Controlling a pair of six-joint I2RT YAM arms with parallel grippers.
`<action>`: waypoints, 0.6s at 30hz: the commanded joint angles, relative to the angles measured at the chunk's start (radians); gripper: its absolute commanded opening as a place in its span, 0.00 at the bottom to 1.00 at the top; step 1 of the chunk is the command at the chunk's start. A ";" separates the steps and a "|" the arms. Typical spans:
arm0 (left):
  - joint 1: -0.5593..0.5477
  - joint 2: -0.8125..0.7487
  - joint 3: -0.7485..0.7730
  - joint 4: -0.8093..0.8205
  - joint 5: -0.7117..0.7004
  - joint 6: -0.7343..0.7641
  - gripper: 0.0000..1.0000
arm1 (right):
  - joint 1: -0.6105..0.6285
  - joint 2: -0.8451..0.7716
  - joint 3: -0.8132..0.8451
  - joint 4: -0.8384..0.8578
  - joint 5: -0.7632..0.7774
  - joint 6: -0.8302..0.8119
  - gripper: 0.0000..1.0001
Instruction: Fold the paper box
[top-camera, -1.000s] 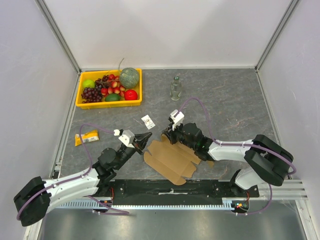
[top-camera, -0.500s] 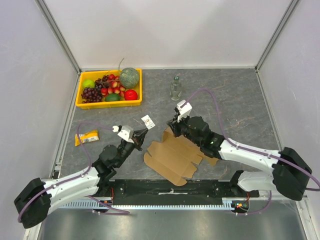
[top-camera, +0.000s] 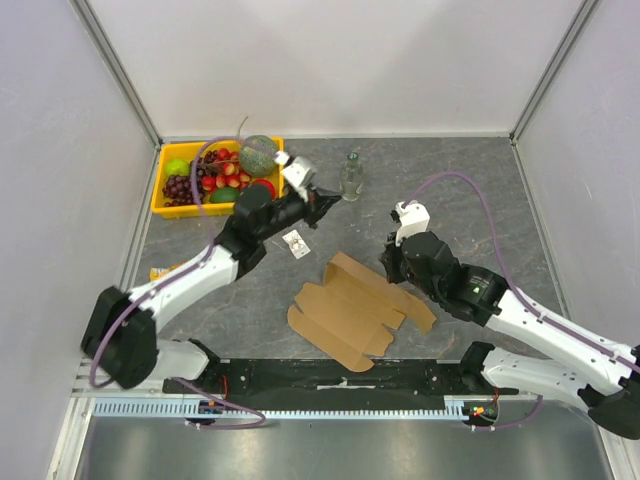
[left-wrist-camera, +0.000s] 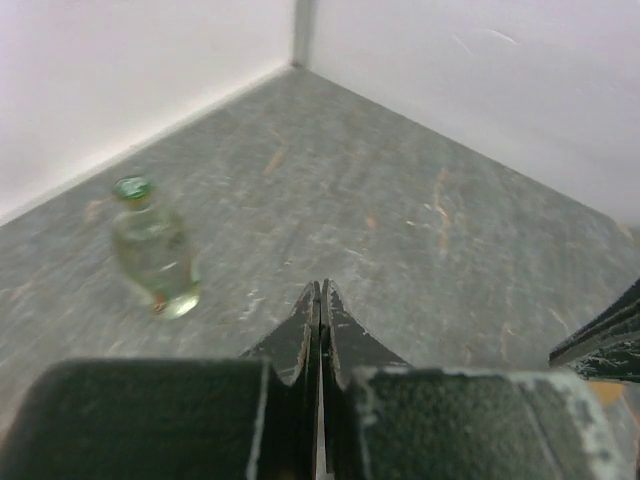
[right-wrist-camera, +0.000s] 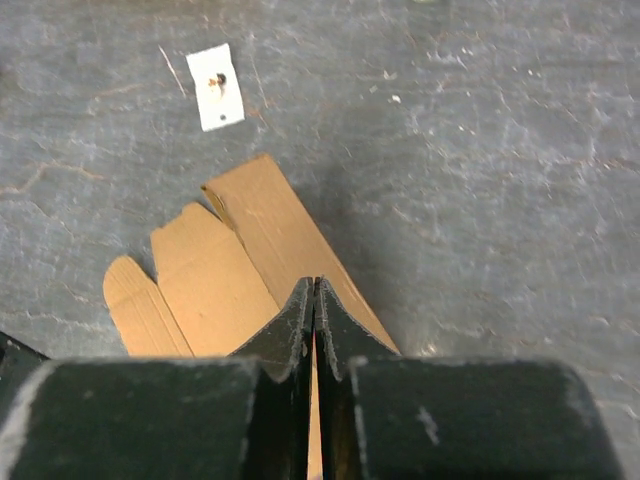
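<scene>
One paper box (top-camera: 345, 312) under right gripper (right-wrist-camera: 315, 290)

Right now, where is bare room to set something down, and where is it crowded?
Widest bare patch: the far right corner, between the glass bottle, back wall and right wall. Crowded: the far left, where fruit tray, white tag and left pincer sit close, and the front middle under the paper box.

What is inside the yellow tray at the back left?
Fruit: a melon, dark grapes, a green apple and small red fruits. The left arm covers the yellow tray's near right corner, so what lies there is hidden.
</scene>
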 joint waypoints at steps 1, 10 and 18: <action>0.005 0.200 0.234 -0.213 0.350 0.052 0.02 | 0.003 0.007 0.123 -0.351 -0.011 0.089 0.09; -0.018 0.512 0.539 -0.447 0.505 0.072 0.02 | 0.003 -0.036 0.104 -0.480 -0.214 0.206 0.11; -0.069 0.659 0.644 -0.618 0.516 0.147 0.02 | 0.003 -0.026 -0.021 -0.402 -0.337 0.224 0.05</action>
